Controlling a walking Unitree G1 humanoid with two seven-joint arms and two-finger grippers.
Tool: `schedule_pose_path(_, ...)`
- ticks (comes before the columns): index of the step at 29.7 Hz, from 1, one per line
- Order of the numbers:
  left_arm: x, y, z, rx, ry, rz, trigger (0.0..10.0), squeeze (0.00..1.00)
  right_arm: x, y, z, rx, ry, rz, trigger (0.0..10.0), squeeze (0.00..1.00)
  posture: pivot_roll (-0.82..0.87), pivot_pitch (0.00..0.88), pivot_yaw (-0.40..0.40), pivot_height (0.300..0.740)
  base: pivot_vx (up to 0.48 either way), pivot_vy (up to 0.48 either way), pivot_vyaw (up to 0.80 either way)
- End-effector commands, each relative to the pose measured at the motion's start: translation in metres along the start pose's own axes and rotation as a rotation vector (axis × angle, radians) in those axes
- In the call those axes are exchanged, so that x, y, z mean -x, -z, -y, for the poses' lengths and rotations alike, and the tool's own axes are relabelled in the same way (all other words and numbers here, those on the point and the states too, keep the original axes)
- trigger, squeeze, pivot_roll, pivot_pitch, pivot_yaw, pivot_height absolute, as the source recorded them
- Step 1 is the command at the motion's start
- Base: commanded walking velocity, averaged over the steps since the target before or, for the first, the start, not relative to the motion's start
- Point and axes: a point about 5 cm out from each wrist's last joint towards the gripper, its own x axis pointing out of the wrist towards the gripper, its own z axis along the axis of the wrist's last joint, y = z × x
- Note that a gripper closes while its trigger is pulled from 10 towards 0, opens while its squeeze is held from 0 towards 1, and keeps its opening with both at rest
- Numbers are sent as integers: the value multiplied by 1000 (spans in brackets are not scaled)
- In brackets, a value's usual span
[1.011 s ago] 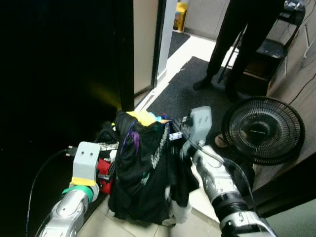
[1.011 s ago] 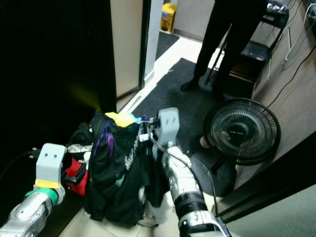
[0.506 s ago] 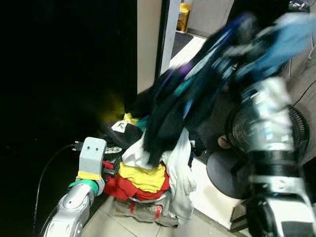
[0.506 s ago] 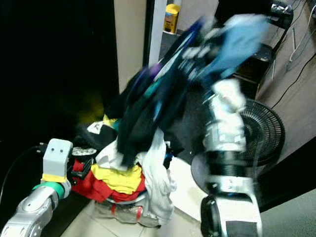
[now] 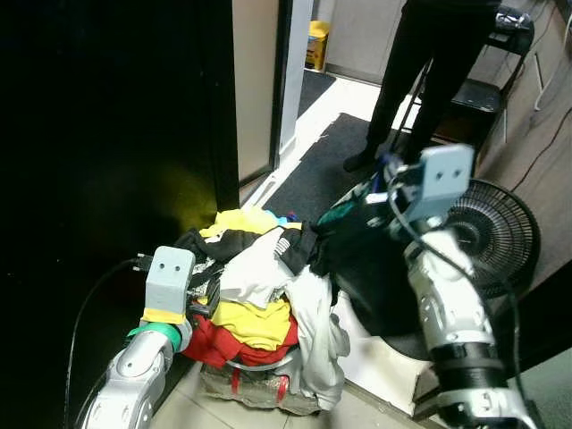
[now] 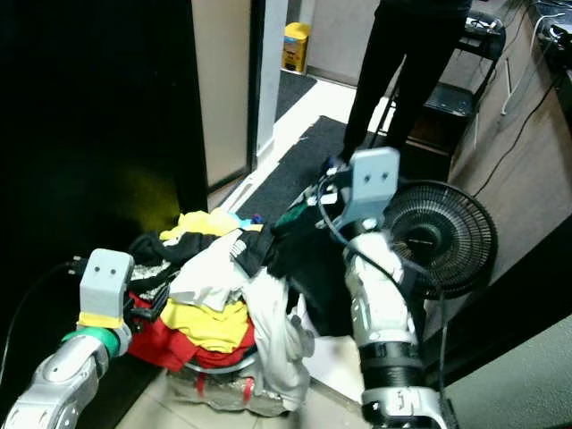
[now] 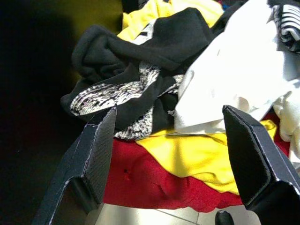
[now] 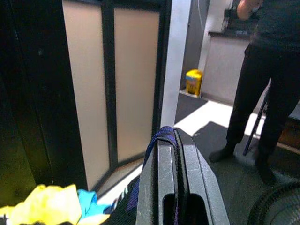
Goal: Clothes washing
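Black cloth, a dark garment (image 5: 371, 259) with teal and purple in it, hangs from the right gripper (image 8: 174, 154), whose two fingers are pressed together on a fold of it; in the right wrist view a strip of the purple-blue fabric shows pinched between the fingers. The garment drapes down from the gripper in front of the right arm and reaches back toward the heap of clothes (image 5: 255, 290), which lies below and to the left of that gripper.

The heap sits in a round-rimmed basket above the tiled floor (image 5: 179, 413) against a dark wall, and holds a white piece (image 7: 243, 89), a yellow one (image 7: 192, 152), a red one (image 7: 150, 185) and a black piece with a black-and-white pattern (image 7: 126, 89). The left gripper (image 7: 173, 154) hovers just at the heap's near left edge with its fingers spread wide apart, holding nothing; the red and yellow pieces lie straight ahead between its fingers, the patterned black one a little beyond.

Beyond the right gripper stand a round black fan (image 5: 500, 234) on the floor to its right, a dark mat (image 5: 322, 174), and a person in dark trousers (image 5: 429, 71) farther off. A yellow container (image 8: 194, 81) stands in the doorway far ahead of the right gripper, next to a pale panelled door (image 8: 112, 84).
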Motion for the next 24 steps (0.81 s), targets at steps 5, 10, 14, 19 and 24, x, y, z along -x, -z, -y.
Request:
schedule_pose_path(5, 3, 5, 0, 17, 0, -19, 10000, 0, 5, -5, -8, 11, 13, 23, 10000, 0, 53, 170, 7, 740, 0, 0, 0)
schedule_pose_path(10, 0, -13, 5, 48, 0, 41, 10000, 0, 11, 3, -10, 22, 29, -4, 10000, 0, 55, 156, 3, 740, 0, 0, 0)
schedule_pose_path(14, -2, -37, 5, 53, -2, 117, 10000, 0, 14, 5, -6, 15, 50, -19, 10000, 0, 53, 139, 5, 740, 0, 0, 0)
schedule_pose_path(19, -5, -48, 4, 45, 3, 153, 10000, 0, 14, 7, -3, 5, 69, -25, 10000, 0, 53, 120, 9, 740, 0, 0, 0)
schedule_pose_path(24, -7, -57, 3, 53, 5, 181, 10000, 0, 15, 11, 0, -13, 106, -41, 10000, 0, 53, 106, 13, 740, 0, 0, 0)
